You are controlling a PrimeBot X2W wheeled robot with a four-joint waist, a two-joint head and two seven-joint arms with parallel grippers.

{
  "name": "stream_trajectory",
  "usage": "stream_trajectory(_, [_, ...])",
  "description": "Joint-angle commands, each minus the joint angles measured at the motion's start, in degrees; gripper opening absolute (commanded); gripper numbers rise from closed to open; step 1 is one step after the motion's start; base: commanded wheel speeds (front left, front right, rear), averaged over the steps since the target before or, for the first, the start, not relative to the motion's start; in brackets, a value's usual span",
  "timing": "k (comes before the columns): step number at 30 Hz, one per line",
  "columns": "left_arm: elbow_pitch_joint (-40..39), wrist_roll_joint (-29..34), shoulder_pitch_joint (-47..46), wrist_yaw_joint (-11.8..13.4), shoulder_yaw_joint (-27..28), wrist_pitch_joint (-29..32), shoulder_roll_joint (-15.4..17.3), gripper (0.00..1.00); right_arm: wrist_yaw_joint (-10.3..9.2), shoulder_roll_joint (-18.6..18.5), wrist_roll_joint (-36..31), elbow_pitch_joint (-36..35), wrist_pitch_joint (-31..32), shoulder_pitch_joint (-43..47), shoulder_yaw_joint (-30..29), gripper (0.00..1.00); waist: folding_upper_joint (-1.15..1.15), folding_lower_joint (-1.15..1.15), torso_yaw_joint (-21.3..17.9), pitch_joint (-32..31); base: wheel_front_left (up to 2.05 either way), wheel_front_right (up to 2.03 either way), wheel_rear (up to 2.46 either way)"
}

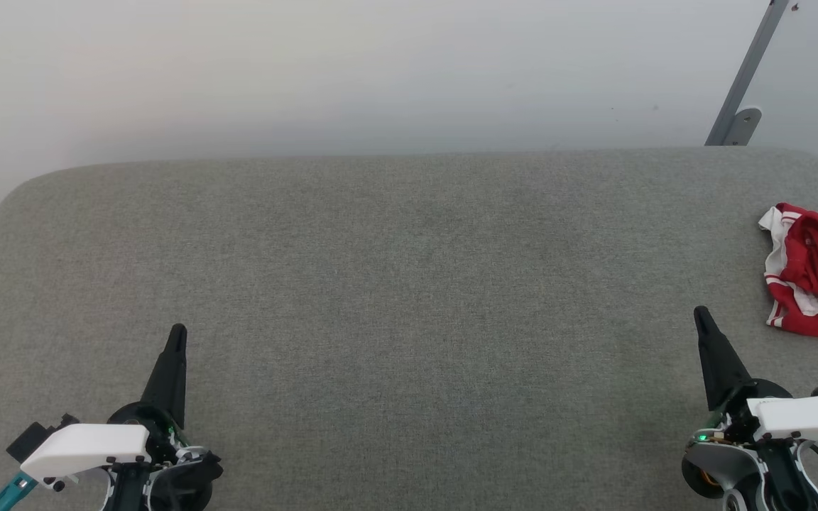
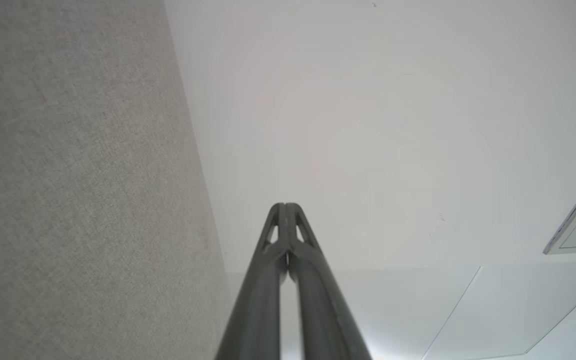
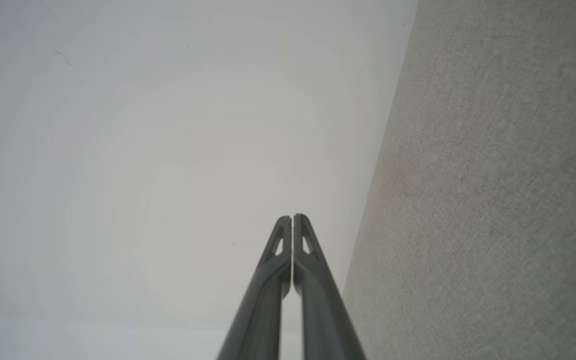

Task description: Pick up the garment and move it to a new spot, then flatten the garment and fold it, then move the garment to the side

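The garment (image 1: 817,273) is a red T-shirt with white sleeves and striped trim, crumpled in a heap at the right edge of the grey surface, partly cut off by the head view's border. My right gripper (image 1: 700,316) is shut and empty at the lower right, a short way left of and below the heap, not touching it. At the lower left my left gripper (image 1: 177,332) is shut and empty, far from the shirt. Both wrist views show the fingers pressed together: the left gripper (image 2: 284,206) and the right gripper (image 3: 293,217).
A wide grey fabric-covered table (image 1: 395,284) with rounded far corners spreads before me. A pale wall (image 1: 380,71) rises behind it, and a grey metal bracket (image 1: 743,106) leans at the far right.
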Motion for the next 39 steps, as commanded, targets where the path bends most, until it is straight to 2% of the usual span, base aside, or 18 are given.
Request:
stream_trajectory(1, [0.0, -0.1, -0.7, -0.2, 0.2, 0.2, -0.1, 0.0, -0.02, 0.1, 0.2, 0.1, 0.1, -0.2, -0.1, 0.0, 0.0, 0.0, 0.0, 0.0, 0.0, 0.0, 0.0])
stream_trajectory(39, [0.0, 0.1, -0.7, -0.2, 0.3, 0.3, -0.1, 0.0, -0.02, 0.2, 0.1, 0.1, 0.1, -0.2, -0.1, 0.0, 0.0, 0.0, 0.0, 0.0, 0.0, 0.0, 0.0])
